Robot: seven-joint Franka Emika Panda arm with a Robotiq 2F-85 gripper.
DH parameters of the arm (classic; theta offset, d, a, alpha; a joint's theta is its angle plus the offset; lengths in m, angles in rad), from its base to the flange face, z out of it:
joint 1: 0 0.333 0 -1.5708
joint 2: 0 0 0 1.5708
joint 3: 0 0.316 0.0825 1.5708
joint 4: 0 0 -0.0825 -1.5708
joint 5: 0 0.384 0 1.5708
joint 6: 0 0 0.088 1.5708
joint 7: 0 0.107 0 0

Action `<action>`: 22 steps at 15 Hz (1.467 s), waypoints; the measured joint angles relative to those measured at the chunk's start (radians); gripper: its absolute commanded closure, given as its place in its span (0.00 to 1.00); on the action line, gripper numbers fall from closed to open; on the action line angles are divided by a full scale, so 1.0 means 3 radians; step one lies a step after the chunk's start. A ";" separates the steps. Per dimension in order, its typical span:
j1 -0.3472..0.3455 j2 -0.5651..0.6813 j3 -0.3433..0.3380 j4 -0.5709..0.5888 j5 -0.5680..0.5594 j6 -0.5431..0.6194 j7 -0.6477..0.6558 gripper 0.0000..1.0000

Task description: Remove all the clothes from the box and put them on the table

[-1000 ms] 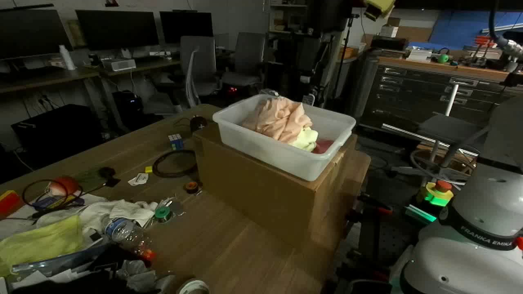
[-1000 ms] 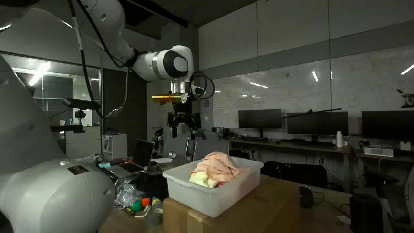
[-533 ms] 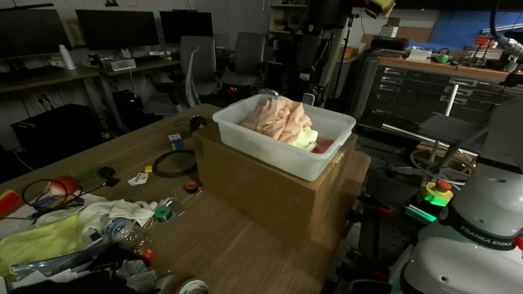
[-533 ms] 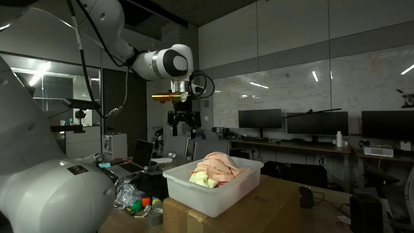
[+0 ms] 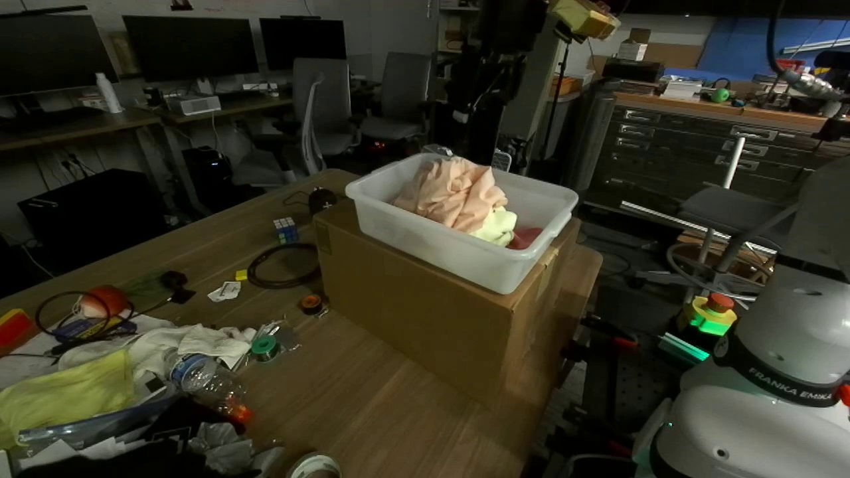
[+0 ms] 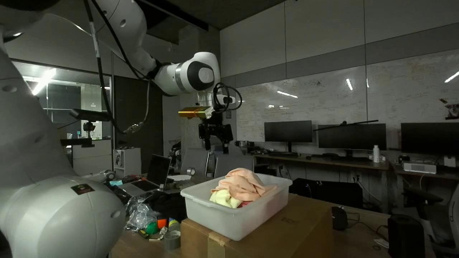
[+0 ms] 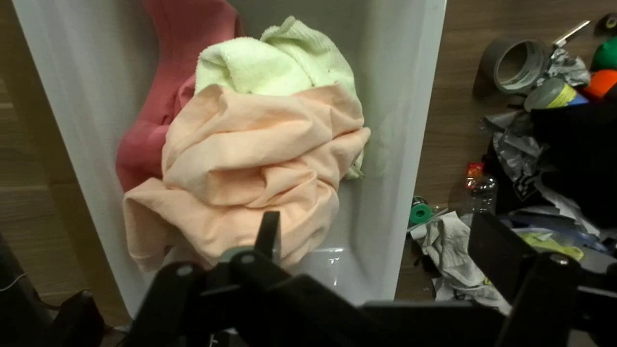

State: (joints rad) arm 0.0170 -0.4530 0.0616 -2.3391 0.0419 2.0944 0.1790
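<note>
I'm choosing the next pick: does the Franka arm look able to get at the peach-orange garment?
Probably yes: the open gripper hangs higher than the lidless white plastic tub, and nothing covers the peach-orange garment from above.

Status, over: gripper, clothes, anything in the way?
Gripper open and empty, raised higher than the white plastic tub. Peach garment in tub, overlapping pale green garment and pink-red garment. Nothing visible between gripper and peach garment.
</note>
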 measured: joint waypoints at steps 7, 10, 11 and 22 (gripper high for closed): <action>-0.0135 0.0409 0.0144 0.0093 -0.0395 0.0141 0.0580 0.00; -0.0135 0.0585 0.0183 0.0187 -0.0476 0.0122 0.0759 0.00; -0.0135 0.0637 0.0189 0.0220 -0.0491 0.0117 0.0808 0.00; -0.0236 0.0874 -0.0012 0.0316 -0.0510 0.0082 0.0997 0.00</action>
State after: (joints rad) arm -0.0537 -0.1908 0.0579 -2.2442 -0.1112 2.1191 0.4782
